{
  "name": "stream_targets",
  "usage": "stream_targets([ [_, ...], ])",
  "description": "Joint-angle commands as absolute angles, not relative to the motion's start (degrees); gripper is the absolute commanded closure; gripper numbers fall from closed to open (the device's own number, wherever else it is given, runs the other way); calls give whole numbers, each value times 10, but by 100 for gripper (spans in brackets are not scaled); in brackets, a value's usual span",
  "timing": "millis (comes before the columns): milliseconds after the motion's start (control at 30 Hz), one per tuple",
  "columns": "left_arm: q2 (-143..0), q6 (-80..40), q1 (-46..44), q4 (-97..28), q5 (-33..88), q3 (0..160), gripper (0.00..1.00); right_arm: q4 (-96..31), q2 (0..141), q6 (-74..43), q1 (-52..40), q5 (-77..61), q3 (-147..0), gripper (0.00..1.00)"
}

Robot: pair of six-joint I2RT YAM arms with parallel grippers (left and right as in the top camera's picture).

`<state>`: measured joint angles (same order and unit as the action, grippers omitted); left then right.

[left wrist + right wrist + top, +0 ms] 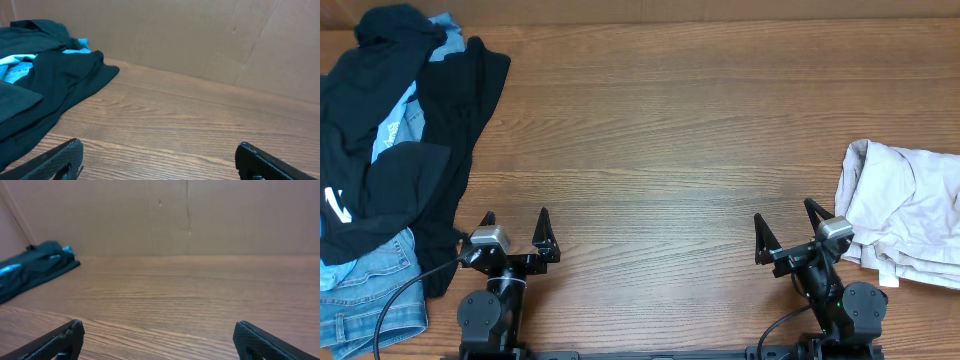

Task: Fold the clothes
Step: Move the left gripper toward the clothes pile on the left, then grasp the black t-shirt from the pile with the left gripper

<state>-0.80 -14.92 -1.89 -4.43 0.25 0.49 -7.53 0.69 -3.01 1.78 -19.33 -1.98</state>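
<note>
black clothes (390,170) heap over the far left corner of the wooden table (660,130) and run down its left edge, a light blue garment (400,120) showing through. jeans (360,300) lie at the near left corner. a pale crumpled garment (905,210) sits at the right edge. by the near edge, the left gripper (515,213) and right gripper (783,210) rest with fingers spread, holding nothing.
</note>
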Motion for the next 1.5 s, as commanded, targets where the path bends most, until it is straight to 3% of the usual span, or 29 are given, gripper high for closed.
stream_targets([
  [0,-3,-159,-22,-44,9,3,0,-72,2,-123,15,-196,-23,0],
  [133,-3,-185,-22,-110,71,64,0,-94,2,-155,15,-191,-64,0],
  [300,-52,-184,-22,-276,22,234,0,-209,51,-152,15,-179,-160,0],
  [433,-188,-145,-22,-385,-21,369,0,-297,137,-149,15,-116,-246,0],
  [533,-372,-82,-22,-513,-82,515,0,-388,268,-148,15,-69,-332,0],
  [700,-561,-21,-22,-670,-112,685,0,-458,458,-149,15,-75,-392,0],
  [867,-644,-84,10,-680,-175,719,0,-459,559,-149,15,-105,-393,0],
  [1100,-779,-155,204,-626,-225,719,0,-473,563,-149,15,-95,-407,0],
  [1400,-948,-152,257,-563,-251,719,19,-484,563,-149,15,-95,-410,0],
  [1467,-974,-152,258,-561,-264,719,20,-484,563,-149,15,-95,-410,0],
])
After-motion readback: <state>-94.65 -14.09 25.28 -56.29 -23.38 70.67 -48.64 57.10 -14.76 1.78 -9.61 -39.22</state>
